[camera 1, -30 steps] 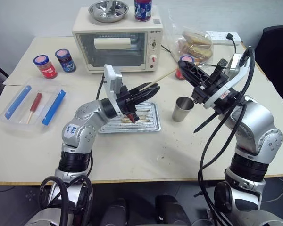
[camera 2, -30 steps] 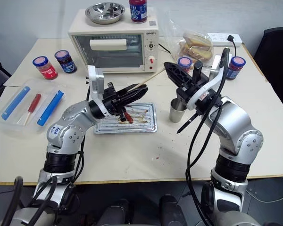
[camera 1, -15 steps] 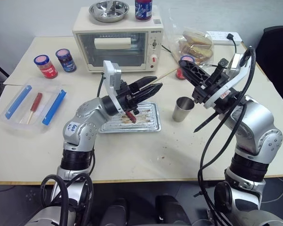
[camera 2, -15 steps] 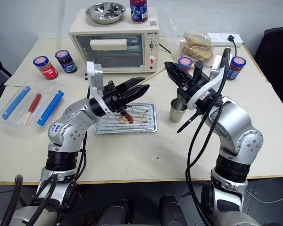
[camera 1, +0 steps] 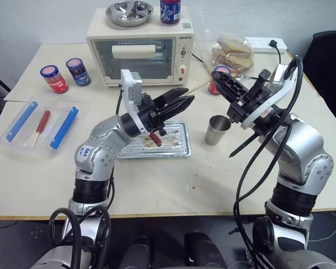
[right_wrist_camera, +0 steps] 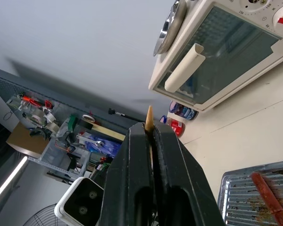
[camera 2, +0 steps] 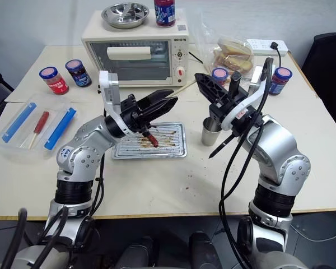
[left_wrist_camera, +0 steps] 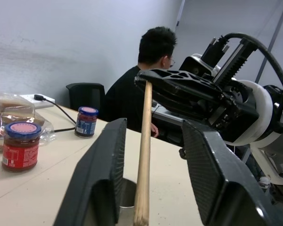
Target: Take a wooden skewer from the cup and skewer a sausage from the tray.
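My right gripper [camera 1: 215, 74] is shut on the wooden skewer [camera 1: 199, 89], whose pointed tip [right_wrist_camera: 149, 115] sticks out past the fingers. The stick runs toward my left gripper [camera 1: 182, 98], which is open, with the skewer [left_wrist_camera: 144, 155] in the gap between its fingers. Both grippers hang above the table. The steel cup [camera 1: 217, 130] stands below the right gripper. One reddish sausage [camera 1: 155, 138] lies on the stained metal tray [camera 1: 179, 147], under the left gripper.
A toaster oven [camera 1: 140, 53] with a steel bowl [camera 1: 129, 12] on top stands at the back. Two jars [camera 1: 54, 78] and a clear box with blue side clips, holding a sausage on a stick, are at the left. A bread bag [camera 1: 232, 51] lies at the back right. A person [left_wrist_camera: 137, 89] sits beyond the table.
The left gripper's fingers, close together on the skewer a second ago, now stand parted around it. The right arm has kept still.
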Motion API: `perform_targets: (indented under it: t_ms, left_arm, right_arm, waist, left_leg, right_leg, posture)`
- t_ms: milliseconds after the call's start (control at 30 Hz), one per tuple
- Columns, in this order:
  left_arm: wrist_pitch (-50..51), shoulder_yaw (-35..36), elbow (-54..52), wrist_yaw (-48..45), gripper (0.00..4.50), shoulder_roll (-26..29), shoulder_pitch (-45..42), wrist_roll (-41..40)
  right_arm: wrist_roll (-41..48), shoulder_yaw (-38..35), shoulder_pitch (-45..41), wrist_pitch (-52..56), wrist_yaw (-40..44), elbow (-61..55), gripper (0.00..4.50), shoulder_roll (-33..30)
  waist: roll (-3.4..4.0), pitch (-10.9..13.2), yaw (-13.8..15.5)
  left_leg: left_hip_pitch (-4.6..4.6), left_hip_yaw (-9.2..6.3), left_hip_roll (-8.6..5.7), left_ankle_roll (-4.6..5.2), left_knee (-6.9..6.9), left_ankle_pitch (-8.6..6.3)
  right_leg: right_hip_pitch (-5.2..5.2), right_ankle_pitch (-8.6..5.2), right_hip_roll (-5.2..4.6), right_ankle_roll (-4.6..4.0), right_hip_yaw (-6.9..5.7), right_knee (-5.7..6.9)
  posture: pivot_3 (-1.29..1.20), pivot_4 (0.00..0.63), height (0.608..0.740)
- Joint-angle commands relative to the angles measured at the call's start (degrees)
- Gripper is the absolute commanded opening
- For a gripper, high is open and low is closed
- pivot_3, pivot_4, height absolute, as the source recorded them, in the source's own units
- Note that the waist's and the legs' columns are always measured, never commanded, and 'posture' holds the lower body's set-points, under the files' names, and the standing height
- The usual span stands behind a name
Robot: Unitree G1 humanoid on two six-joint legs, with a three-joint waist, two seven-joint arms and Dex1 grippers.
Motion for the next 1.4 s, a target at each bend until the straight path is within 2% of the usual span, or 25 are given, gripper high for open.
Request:
perform_targets:
  t_ms: [33, 100, 233, 400, 533, 567, 633, 733, 767, 867, 933, 967, 1067, 1267, 1400]
  left_arm:
    - [-0.5, 0.3, -1.9, -0.4, 0.49, -0.3, -0.2, -1.1]
    - [-0.5, 0.5, -1.8, -0.1, 0.01, -0.6, -0.3, -1.3]
    - [-0.7, 0.8, -1.3, 0.3, 0.01, -0.7, -0.8, -0.8]
    - [-0.3, 1.8, -1.0, 0.4, 0.00, 2.9, -0.4, 1.0]
    - [2.8, 5.7, -3.8, -0.3, 0.00, 9.7, 3.1, -0.8]
    - [4.0, 7.4, -5.0, -0.7, 0.00, 12.2, 4.8, -1.6]
    - [6.6, 10.7, -7.6, -1.8, 0.00, 17.3, 8.5, -3.3]
    - [11.0, 18.1, -12.1, -4.4, 0.00, 26.1, 16.3, -6.9]
    - [12.2, 21.0, -13.2, -5.4, 0.00, 29.0, 19.3, -7.7]
    - [14.0, 27.3, -14.5, -7.3, 0.00, 34.6, 25.8, -8.9]
    - [14.9, 31.8, -14.9, -8.3, 0.00, 37.3, 29.8, -9.4]
    - [15.4, 33.4, -15.3, -8.4, 0.00, 38.1, 31.2, -10.0]
    - [15.7, 35.8, -16.2, -8.0, 0.00, 39.1, 33.7, -10.3]
    - [15.7, 36.9, -18.1, -6.5, 0.00, 38.8, 35.9, -10.8]
    - [15.6, 36.9, -18.4, -5.6, 0.00, 38.9, 35.9, -11.2]
  right_arm:
    - [1.3, -1.0, -0.7, -0.9, 0.1, -2.9, 0.00, 0.8]
    - [1.3, -1.0, -0.8, -1.0, 0.0, -3.1, 0.00, 1.0]
    - [1.3, -1.0, -0.5, -1.0, 0.0, -3.5, 0.00, 1.3]
    - [1.3, -0.1, -0.5, 0.5, 0.7, -2.8, 1.23, -0.2]
    - [1.3, 4.3, -1.4, 4.5, 2.5, 0.1, 2.21, -7.6]
    - [0.0, 6.3, -2.1, 6.0, 3.6, 0.8, 2.21, -10.1]
    - [-6.7, 11.2, -3.8, 9.9, 7.5, 1.4, 2.21, -14.8]
    - [-29.2, 24.2, -7.6, 13.7, 15.2, 0.6, 2.21, -21.8]
    - [-35.3, 27.8, -8.4, 13.1, 17.5, 1.1, 2.21, -22.5]
    - [-46.5, 33.9, -9.2, 10.6, 24.1, 2.3, 2.21, -21.6]
    - [-54.2, 39.1, -9.8, 8.8, 27.7, 2.7, 2.55, -19.5]
    - [-58.0, 41.6, -10.2, 8.3, 28.9, 3.4, 2.69, -18.4]
    - [-66.4, 46.1, -10.7, 6.2, 32.7, 6.0, 3.51, -14.5]
    - [-81.2, 51.7, -11.8, -0.3, 39.2, 17.1, 3.51, -5.9]
    - [-87.8, 51.9, -11.0, -4.6, 42.2, 24.2, 3.51, -1.7]
  waist:
    - [0.00, 0.0, 0.0]
    - [0.00, 0.0, 0.0]
    - [0.00, 0.0, 0.0]
    - [0.00, 0.0, -0.1]
    - [0.01, 0.0, -0.4]
    - [0.01, 0.0, -0.5]
    - [0.04, 0.0, -1.2]
    - [0.05, 0.0, -1.6]
    - [0.05, 0.0, -1.6]
    - [0.04, 0.0, -1.1]
    - [0.04, 0.0, -0.9]
    - [0.04, 0.0, -0.8]
    - [0.04, 0.0, -0.1]
    - [0.03, 0.0, 0.0]
    - [0.03, 0.0, -0.2]
  left_leg:
    - [0.00, 0.00, 0.00, 0.00, 0.00, 0.00]
    - [0.00, 0.00, 0.00, 0.00, 0.00, 0.00]
    - [0.00, 0.00, 0.00, 0.00, 0.00, 0.00]
    - [0.00, 0.00, 0.01, 0.00, -0.02, 0.00]
    - [0.01, 0.00, 0.01, 0.00, -0.04, 0.00]
    - [0.01, 0.00, 0.01, 0.00, -0.08, 0.00]
    - [0.01, 0.00, 0.05, 0.00, -0.12, 0.00]
    - [0.01, -0.02, 0.09, 0.00, -0.19, 0.00]
    - [0.01, -0.03, 0.10, -0.01, -0.21, 0.00]
    - [0.00, -0.14, 0.10, -0.04, -0.24, 0.01]
    - [-0.01, -0.15, 0.04, -0.03, -0.22, 0.01]
    - [-0.01, -0.15, 0.02, -0.03, -0.21, 0.01]
    - [-0.01, -0.16, -0.03, -0.03, -0.20, 0.01]
    - [0.03, -0.17, -0.06, -0.04, -0.21, 0.00]
    - [0.04, -0.17, -0.07, -0.05, -0.24, 0.00]
  right_leg:
    - [0.00, 0.00, 0.00, 0.00, 0.00, 0.00]
    - [0.00, 0.00, 0.00, 0.00, 0.00, 0.00]
    - [0.00, 0.00, 0.00, 0.00, 0.00, -0.02]
    - [-0.01, 0.00, 0.02, 0.00, 0.00, -0.19]
    - [-0.02, 0.00, 0.01, 0.00, 0.01, -0.18]
    - [-0.02, 0.00, 0.01, 0.00, 0.02, -0.19]
    - [-0.05, 0.00, 0.03, 0.00, 0.03, -0.23]
    - [-0.09, -0.01, 0.06, -0.01, 0.06, -0.28]
    - [-0.13, -0.01, 0.09, -0.01, 0.09, -0.34]
    - [-0.15, -0.02, 0.09, -0.03, 0.08, -0.41]
    - [-0.13, -0.02, 0.01, -0.03, 0.07, -0.41]
    - [-0.12, -0.02, -0.01, -0.03, 0.07, -0.41]
    - [-0.12, -0.02, -0.06, -0.03, 0.06, -0.41]
    - [-0.12, -0.01, -0.06, -0.03, 0.05, -0.37]
    - [-0.15, -0.01, -0.05, -0.03, 0.03, -0.36]
  posture:
    - [0.00, 0.150, 0.740]
    - [0.00, 0.150, 0.740]
    - [0.00, 0.150, 0.740]
    - [0.00, 0.150, 0.740]
    - [0.00, 0.150, 0.740]
    - [0.00, 0.150, 0.740]
    - [0.00, 0.150, 0.740]
    - [0.00, 0.150, 0.740]
    - [0.00, 0.150, 0.740]
    - [0.00, 0.150, 0.740]
    - [0.00, 0.150, 0.740]
    - [0.00, 0.150, 0.740]
    - [0.00, 0.150, 0.740]
    - [0.00, 0.150, 0.740]
    - [0.00, 0.150, 0.740]
